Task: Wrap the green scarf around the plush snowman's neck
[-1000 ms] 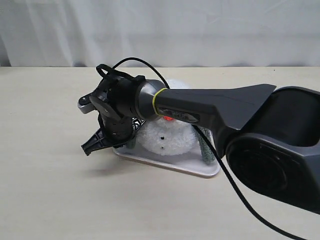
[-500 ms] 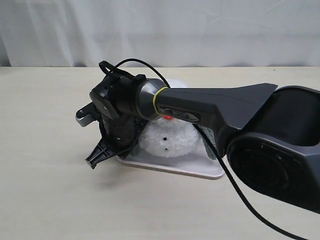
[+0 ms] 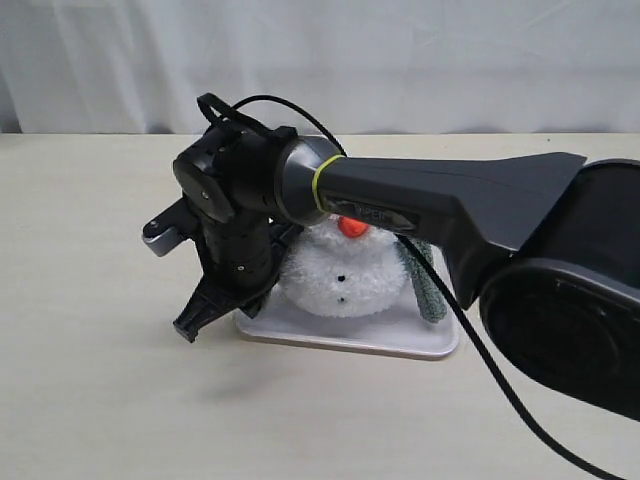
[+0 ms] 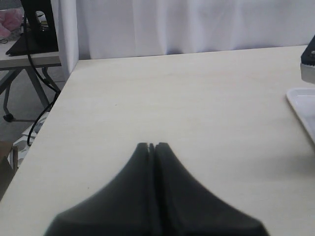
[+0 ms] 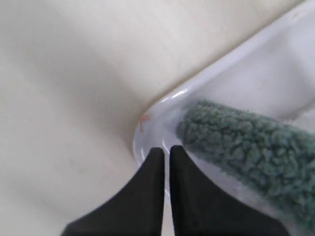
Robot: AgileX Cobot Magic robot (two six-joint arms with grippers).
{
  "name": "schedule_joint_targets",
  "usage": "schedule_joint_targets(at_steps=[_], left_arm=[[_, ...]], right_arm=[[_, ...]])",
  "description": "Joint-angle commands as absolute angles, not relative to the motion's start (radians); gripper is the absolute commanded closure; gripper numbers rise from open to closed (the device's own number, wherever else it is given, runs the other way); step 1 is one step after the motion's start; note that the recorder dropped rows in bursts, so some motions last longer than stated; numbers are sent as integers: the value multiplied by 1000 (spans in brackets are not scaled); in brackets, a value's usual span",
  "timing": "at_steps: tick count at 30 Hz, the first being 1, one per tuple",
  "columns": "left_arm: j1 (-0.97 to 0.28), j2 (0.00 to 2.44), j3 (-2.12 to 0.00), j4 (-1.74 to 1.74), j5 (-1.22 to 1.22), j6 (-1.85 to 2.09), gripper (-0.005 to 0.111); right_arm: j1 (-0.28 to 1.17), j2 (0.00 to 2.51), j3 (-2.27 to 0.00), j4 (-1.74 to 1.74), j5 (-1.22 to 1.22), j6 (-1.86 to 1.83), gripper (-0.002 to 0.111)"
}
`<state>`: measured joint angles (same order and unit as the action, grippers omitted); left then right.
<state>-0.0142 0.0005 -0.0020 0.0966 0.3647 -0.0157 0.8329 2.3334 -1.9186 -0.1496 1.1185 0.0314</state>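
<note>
In the exterior view, the fluffy white plush snowman (image 3: pixel 340 280) sat on a shallow white tray (image 3: pixel 350 338), with bare beige counter (image 3: pixel 90 400) on every side. The right arm (image 3: pixel 430 195) hid most of its head. The dull sage-green fleece scarf (image 3: pixel 425 285) showed only beside its body.

In the left wrist view, the left hand (image 4: pixel 151 145) was closed and empty, near the counter's edge.

In the right wrist view, the right hand (image 5: pixel 166 149) was pinched closed on nothing over the tray's corner. The scarf's end lay just beside it, the rest cut off.
</note>
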Motion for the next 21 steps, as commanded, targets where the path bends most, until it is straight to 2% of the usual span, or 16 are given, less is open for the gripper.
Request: schedule_joint_targets(at_steps=[1,5,8,11,14,21], left_arm=[[-13,0,0,95,355,-17,107],[-13,0,0,95,355,-17,107],[-13,0,0,95,355,-17,107],[-13,0,0,95,355,-17,107],[-13,0,0,95,355,-17,107],[-13,0,0,95,355,-17,107]], right_arm=[[879,2262,-1907,-155,1125,45,104],[917,2194,-1858,-264,1093,188,94],[920,2134,-1801,-317,1078,337,81],[920,2083,-1713,-368,1064,508,63],[920,2041,-1600,-428,970,670,49],[918,2035,-1361,-437,536,925,47]])
